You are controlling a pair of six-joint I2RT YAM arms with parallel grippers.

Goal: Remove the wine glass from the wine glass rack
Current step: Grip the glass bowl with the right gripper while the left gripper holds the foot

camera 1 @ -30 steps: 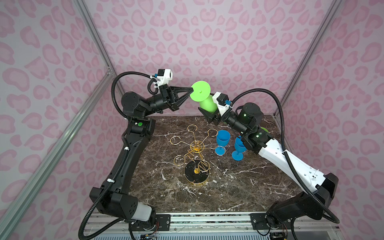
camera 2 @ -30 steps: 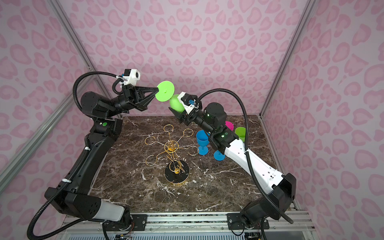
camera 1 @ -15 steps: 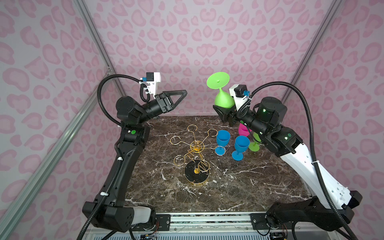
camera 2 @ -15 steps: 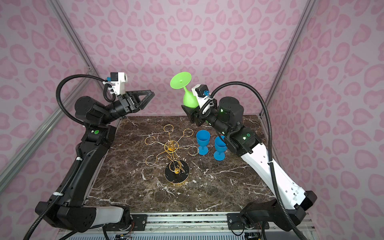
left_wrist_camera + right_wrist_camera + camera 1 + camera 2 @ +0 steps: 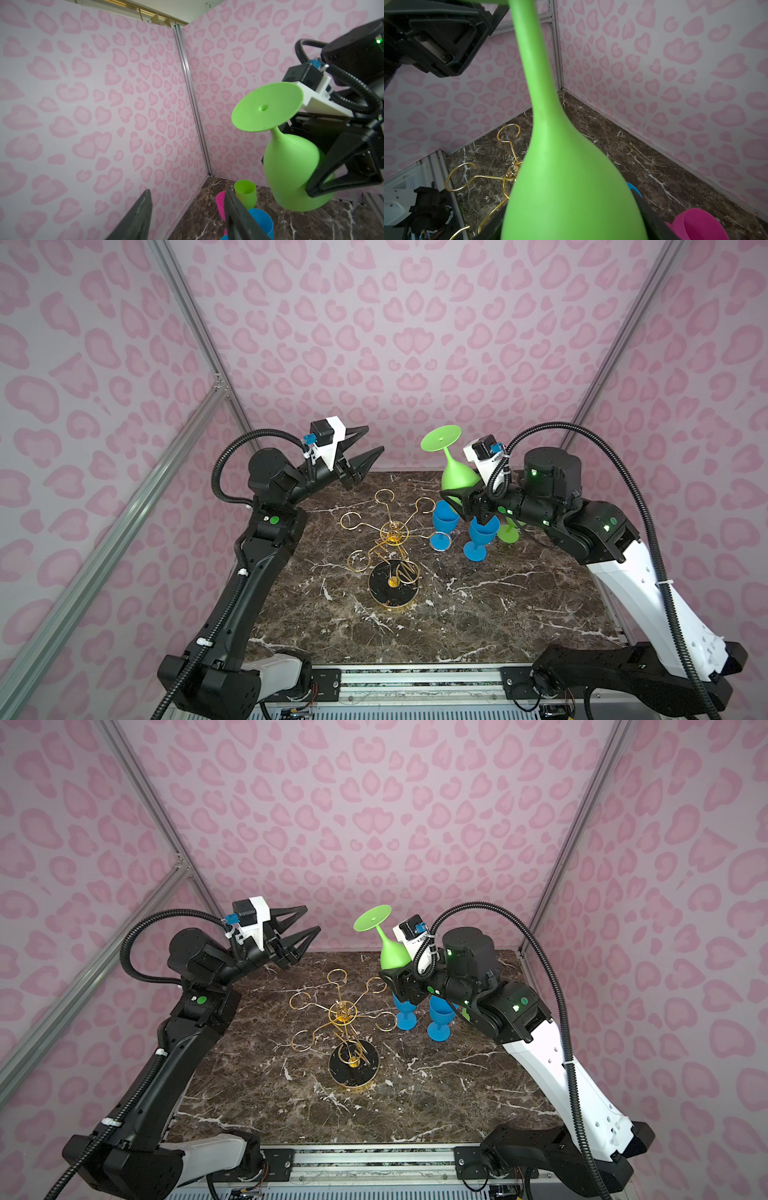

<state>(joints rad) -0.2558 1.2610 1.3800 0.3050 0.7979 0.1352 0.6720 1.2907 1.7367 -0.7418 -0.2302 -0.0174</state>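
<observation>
The right end effector (image 5: 457, 494) was clamped across the bowl of the wine glass (image 5: 452, 468), a bright green one held upside down and tilted, with its foot raised toward the back wall, in the air over the right rear of the desk (image 5: 519, 614). The left end effector (image 5: 372, 439) hung with its jaws apart and nothing between them, raised near the back wall and well apart from the glass. The wine glass rack (image 5: 392, 531) stood mid-desk, and every loop hook seen in both top views was bare. The glass was therefore off the rack, and what seemed left was to set it down. To do that well, the wrist would need to roll until the foot faced the desk. The carry should head for a bare patch, because two blue glasses (image 5: 482, 531) stood close below the held one, with a green glass (image 5: 245, 193) and a pink glass (image 5: 220, 201) just behind them. The bowl looked smooth and tapering, so the grip might slide during the turn. A slow roll seemed wise, with the jaws parting only once the foot sat flat, and the nearest wire hooks should be kept clear. The desk was dark brown marble with white veins. The walls (image 5: 374, 323) on three sides were pale pink with darker heart-like blotches, and aluminium frame posts (image 5: 187, 323) stood at the corners.
</observation>
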